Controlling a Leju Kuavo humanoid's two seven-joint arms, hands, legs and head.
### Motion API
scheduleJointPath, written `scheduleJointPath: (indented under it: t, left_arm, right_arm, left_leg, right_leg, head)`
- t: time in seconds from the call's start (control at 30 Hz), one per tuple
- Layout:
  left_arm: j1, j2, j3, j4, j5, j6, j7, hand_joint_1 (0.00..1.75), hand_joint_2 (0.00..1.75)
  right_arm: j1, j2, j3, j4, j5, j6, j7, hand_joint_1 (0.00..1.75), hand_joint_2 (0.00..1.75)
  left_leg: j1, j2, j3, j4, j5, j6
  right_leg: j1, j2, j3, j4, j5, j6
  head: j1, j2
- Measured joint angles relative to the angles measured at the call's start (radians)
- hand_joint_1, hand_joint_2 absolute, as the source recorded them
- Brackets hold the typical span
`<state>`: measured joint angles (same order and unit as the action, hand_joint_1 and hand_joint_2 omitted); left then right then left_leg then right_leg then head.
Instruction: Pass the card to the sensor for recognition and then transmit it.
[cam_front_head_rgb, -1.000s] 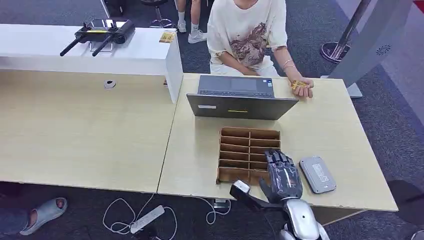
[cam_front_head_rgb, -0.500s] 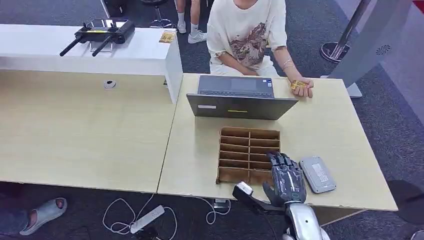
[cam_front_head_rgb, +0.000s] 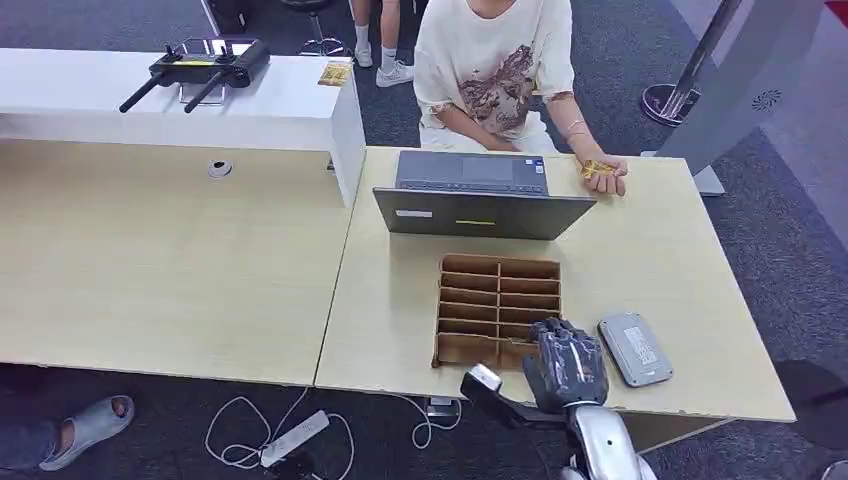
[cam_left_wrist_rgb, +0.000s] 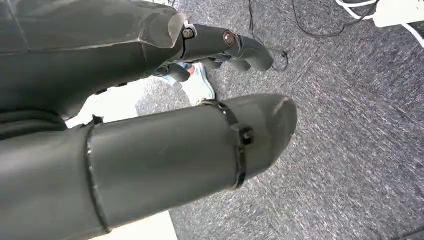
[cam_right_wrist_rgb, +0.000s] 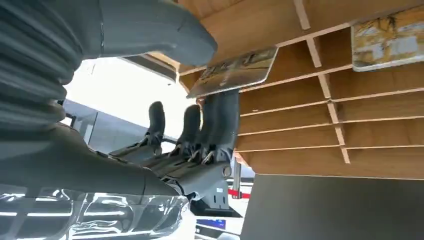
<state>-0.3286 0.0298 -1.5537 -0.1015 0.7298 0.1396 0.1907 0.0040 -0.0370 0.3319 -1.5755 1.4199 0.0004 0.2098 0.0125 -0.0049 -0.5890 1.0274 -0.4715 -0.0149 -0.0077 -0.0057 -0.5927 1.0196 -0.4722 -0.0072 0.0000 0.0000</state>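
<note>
My right hand (cam_front_head_rgb: 566, 365) is at the near right corner of the wooden divided tray (cam_front_head_rgb: 498, 265). In the right wrist view its thumb and fingers (cam_right_wrist_rgb: 220, 115) pinch a yellowish card (cam_right_wrist_rgb: 235, 72) at the edge of the tray (cam_right_wrist_rgb: 300, 115). A second card (cam_right_wrist_rgb: 387, 37) lies in another compartment. The grey card sensor (cam_front_head_rgb: 634, 348) lies flat on the table just right of my right hand. My left hand (cam_left_wrist_rgb: 150, 150) hangs over the carpet and holds nothing, its fingers (cam_left_wrist_rgb: 225, 42) apart from the thumb.
An open laptop (cam_front_head_rgb: 480, 212) stands behind the tray, and a seated person behind it holds a yellow card (cam_front_head_rgb: 598, 170) at the table's far right. A white counter (cam_front_head_rgb: 270, 105) carries a black controller (cam_front_head_rgb: 200, 68). Cables and a power strip (cam_front_head_rgb: 295, 437) lie on the floor.
My right hand has drawn back a little toward the table's near edge, and its fingers have curled in at the tray's near right corner. The person and the sensor have not moved.
</note>
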Motion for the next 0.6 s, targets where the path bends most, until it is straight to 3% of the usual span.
scheduleJointPath:
  t: [0.1,0.23,0.6]
  left_arm:
    - [0.0,0.0,0.0,0.0,-0.003,0.001,0.0,0.0,0.0]
    - [0.0,-0.002,0.0,0.0,-0.006,0.002,0.0,0.0,0.0]
    - [-0.001,-0.003,0.0,0.0,-0.01,0.0,0.0,0.0,0.0]
  right_arm:
    - [-0.002,0.003,0.0,0.002,0.001,0.0,0.0,1.15,1.75]
    - [-0.003,0.003,0.0,0.002,0.005,0.0,-0.001,1.26,1.75]
    - [-0.01,0.009,-0.001,0.01,0.014,0.0,-0.005,1.27,1.75]
  left_leg:
    - [0.0,0.0,0.0,0.0,0.0,0.0]
    - [0.0,0.0,0.0,0.0,0.0,0.0]
    - [0.0,0.0,0.0,0.0,0.0,0.0]
  right_leg:
    - [0.0,0.0,0.0,0.0,0.0,0.0]
    - [0.0,0.0,0.0,0.0,0.0,0.0]
    - [0.0,0.0,0.0,0.0,0.0,0.0]
  head:
    - [0.0,0.0]
    - [0.0,0.0]
    - [0.0,0.0]
